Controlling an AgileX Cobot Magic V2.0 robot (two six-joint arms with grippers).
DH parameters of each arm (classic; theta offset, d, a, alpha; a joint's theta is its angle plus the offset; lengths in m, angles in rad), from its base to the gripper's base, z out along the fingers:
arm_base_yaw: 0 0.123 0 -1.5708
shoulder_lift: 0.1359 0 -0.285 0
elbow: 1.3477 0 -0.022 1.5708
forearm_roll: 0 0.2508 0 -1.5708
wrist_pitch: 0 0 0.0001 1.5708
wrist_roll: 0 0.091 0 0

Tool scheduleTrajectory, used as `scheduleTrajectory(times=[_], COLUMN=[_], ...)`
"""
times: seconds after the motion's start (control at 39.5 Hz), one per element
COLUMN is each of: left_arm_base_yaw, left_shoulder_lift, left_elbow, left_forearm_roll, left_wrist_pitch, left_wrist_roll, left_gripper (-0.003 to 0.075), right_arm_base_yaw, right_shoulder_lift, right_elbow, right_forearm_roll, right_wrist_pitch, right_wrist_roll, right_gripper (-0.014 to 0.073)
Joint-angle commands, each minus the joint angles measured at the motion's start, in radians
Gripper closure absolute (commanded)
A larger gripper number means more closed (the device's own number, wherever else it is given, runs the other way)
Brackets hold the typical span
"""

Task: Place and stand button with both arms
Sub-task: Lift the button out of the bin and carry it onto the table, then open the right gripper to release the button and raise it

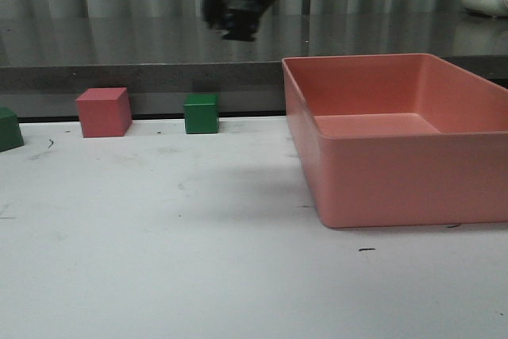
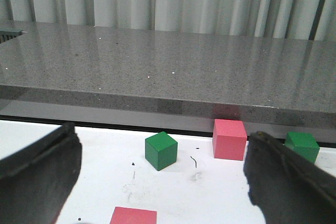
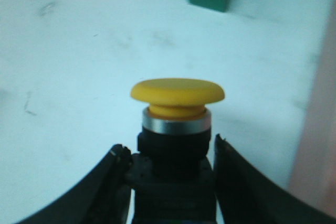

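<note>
Yellow-capped push-button with silver collar and black base (image 3: pixel 177 129) clamped in right black claw gripper (image 3: pixel 170 174), aloft.

Lower upright onto white bench (image 1: pixel 198 267) (beside salmon plastic bin (image 1: pixel 413 172)); left black gripper (image 2: pixel 163 177) spread, empty.

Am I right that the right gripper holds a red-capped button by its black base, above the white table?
Not quite. The right wrist view shows the button has a yellow cap, not red. The rest stands: the right gripper holds its black base above the white table.

Matt yellow button (image 3: pixel 177 129), shiny metal collar
</note>
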Motion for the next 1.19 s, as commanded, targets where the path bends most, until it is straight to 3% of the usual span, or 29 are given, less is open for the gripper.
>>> scheduleTrajectory(times=[0.0,0.28,0.66,0.96,1.16], left_arm_base_yaw=[0.000,0.000,0.000,0.000,0.000], left_shoulder_lift=[0.012,0.012,0.012,0.012,0.012], left_elbow=[-0.039,-0.039,-0.039,-0.039,-0.039], left_forearm_roll=[0.001,0.001,0.001,0.000,-0.002], left_wrist_pitch=[-0.081,-0.081,-0.081,-0.081,-0.081], left_wrist_roll=[-0.012,-0.012,-0.012,-0.012,-0.012], left_gripper=[0.0125,0.0125,0.0125,0.0125,0.0125], right_arm_base_yaw=[0.063,0.108,0.100,0.100,0.100], right_shoulder_lift=[0.015,0.220,0.363,0.375,0.375], right_elbow=[-0.100,-0.262,-0.263,-0.263,-0.263], right_forearm_roll=[0.011,0.049,0.046,0.044,0.044], right_wrist_pitch=[-0.011,0.031,0.033,0.033,0.035], right_wrist_roll=[-0.005,0.098,0.138,0.138,0.138], right_gripper=[0.0356,0.0356,0.0356,0.0354,0.0210])
